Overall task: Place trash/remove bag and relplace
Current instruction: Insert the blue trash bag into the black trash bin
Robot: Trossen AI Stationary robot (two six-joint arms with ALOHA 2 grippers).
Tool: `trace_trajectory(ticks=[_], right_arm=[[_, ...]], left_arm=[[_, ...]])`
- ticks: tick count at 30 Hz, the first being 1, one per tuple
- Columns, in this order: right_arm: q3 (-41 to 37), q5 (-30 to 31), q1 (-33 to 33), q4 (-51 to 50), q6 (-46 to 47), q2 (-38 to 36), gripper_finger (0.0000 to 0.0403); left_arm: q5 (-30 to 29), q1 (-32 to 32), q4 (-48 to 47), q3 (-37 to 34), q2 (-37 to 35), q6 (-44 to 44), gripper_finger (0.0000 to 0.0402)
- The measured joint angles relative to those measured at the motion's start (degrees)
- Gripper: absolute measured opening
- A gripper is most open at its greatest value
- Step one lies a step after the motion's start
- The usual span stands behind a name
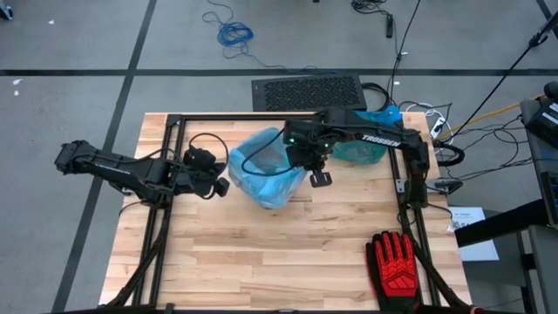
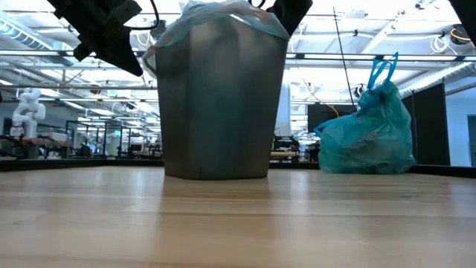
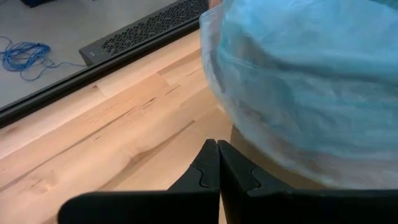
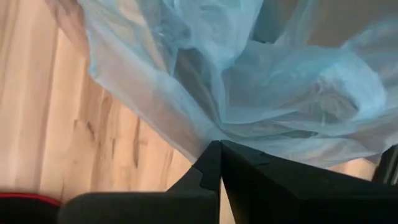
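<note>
Wooden surface [image 1: 261,253] carries a grey bin [image 2: 217,104] lined with a fresh blue bag [image 1: 266,166] at centre, a tied full bag [image 2: 368,134] at its 2 o'clock and a red glove [image 1: 399,266] at 4 o'clock. Left end effector [image 1: 220,186], fingers pressed together and empty, sits at the bin's 9 o'clock; right end effector [image 1: 320,179], pinched shut on the liner's edge, at 3 o'clock, both at the liner rim. No loose trash is visible.

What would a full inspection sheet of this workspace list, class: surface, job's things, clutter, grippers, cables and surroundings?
Surface: wooden table, bare at the front.
Job's things: grey bin lined with a light blue bag; tied teal bag at the table's back right; loose trash: nothing seen.
Clutter: red-and-black glove at the front right.
Grippers: left gripper shut beside the bin; right gripper shut on the light blue bag's rim, holding it; the left holds nothing.
Cables: blue cable on the floor; several at the right.
Surroundings: black grille behind the table.
</note>
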Motion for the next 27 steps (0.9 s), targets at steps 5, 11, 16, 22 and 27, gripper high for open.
trace_trajectory(ticks=[5,11,16,22,27], right_arm=[[0.1,-0.1,1.3,-0.2,2.4,-1.1,0.0000],[-1.4,-0.1,1.6,-0.1,4.4,-1.2,0.0000],[-1.7,0.4,2.8,-0.2,3.0,-2.2,0.0000],[-1.7,6.2,5.9,0.8,3.6,-4.8,0.0030],[-1.7,5.9,8.3,3.0,2.7,-5.2,0.0103]], left_arm=[[0.0,0.0,0.0,0.0,0.0,0.0,0.0000],[0.2,0.0,-0.1,0.0,0.0,0.0,0.0000],[0.3,0.0,-0.1,0.0,0.0,0.0,0.0000],[0.3,0.0,-0.2,0.0,0.0,0.1,0.0000],[0.3,0.0,-0.1,0.0,0.0,0.1,0.0000]])
